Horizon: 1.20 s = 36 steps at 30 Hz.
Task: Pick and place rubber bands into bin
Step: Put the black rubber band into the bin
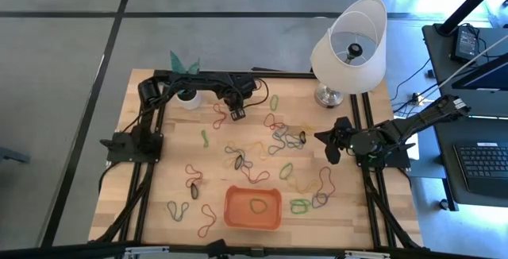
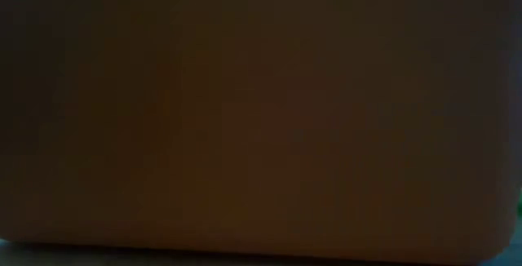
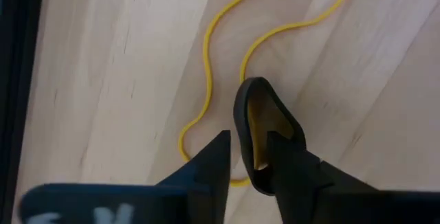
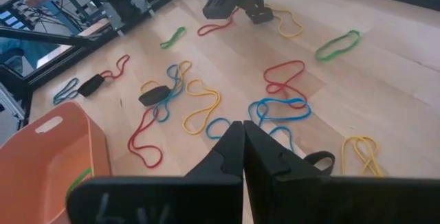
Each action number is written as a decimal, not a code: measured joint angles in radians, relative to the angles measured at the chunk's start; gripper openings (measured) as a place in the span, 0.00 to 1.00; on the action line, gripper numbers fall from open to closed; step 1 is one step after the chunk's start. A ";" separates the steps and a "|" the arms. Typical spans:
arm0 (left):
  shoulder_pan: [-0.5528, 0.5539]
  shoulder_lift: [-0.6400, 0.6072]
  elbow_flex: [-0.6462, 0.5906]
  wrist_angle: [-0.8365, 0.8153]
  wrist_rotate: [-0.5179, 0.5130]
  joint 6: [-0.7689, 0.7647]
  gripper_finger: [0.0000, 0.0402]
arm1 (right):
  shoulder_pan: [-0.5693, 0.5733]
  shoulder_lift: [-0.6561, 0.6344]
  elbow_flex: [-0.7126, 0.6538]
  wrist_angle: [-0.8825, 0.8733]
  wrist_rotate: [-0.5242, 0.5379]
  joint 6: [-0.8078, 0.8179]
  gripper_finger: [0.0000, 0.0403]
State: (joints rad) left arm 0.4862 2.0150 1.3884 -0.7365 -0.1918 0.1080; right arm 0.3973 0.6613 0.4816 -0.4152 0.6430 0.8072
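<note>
Left claw (image 1: 236, 114) low over the far middle of the worktop (image 1: 159, 203), just to the right of the white plant pot (image 1: 188, 98). Tips a narrow gap apart, a dark band standing between them. Seen from its own wrist: one end of a yellow band (image 3: 206, 66) lying flat on the wood and curling into that gap, the rest trailing away in a long loose loop. No lift of the band off the surface visible; cannot tell whether either finger (image 3: 271, 141) actually touches it.

Right claw (image 1: 329, 144) over the right side of the worktop, near the frame rail, fingers pressed together with nothing between them. From its wrist (image 4: 242, 138): pointed across the scattered bands toward the left claw (image 4: 234, 7) at the far side.

Rubber bands (image 1: 290, 169) strewn over most of the worktop, thickest in the middle: green, yellow, red, blue and dark ones, several twisted into figure-eights, some overlapping. A few more near the front left corner, well apart from the rest.

Bin (image 1: 238, 215) orange and shallow, at the front middle of the worktop, upright. One green band (image 1: 259, 206) lying inside it; also seen from the right wrist, draped at the inner wall (image 4: 78, 180) of the bin (image 4: 41, 148).

Lamp (image 1: 349, 40) with a white shade at the far right corner. Low view filled by a dark brownish surface; nothing to make out there.
</note>
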 joint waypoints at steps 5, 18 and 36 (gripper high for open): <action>0.000 -0.008 0.000 -0.013 0.008 -0.041 0.02 | 0.000 0.000 0.000 -0.009 0.000 -0.003 0.01; -0.098 -0.213 0.000 -0.109 -0.001 -0.149 0.01 | 0.000 0.000 0.000 -0.018 -0.003 -0.055 0.01; -0.700 -0.423 0.061 -0.039 -0.079 -0.293 0.01 | 0.000 0.000 0.000 -0.022 -0.154 -0.133 0.01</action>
State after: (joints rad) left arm -0.2141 1.5920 1.4498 -0.7752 -0.2710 -0.1848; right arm 0.3973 0.6610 0.4820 -0.4374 0.4886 0.6739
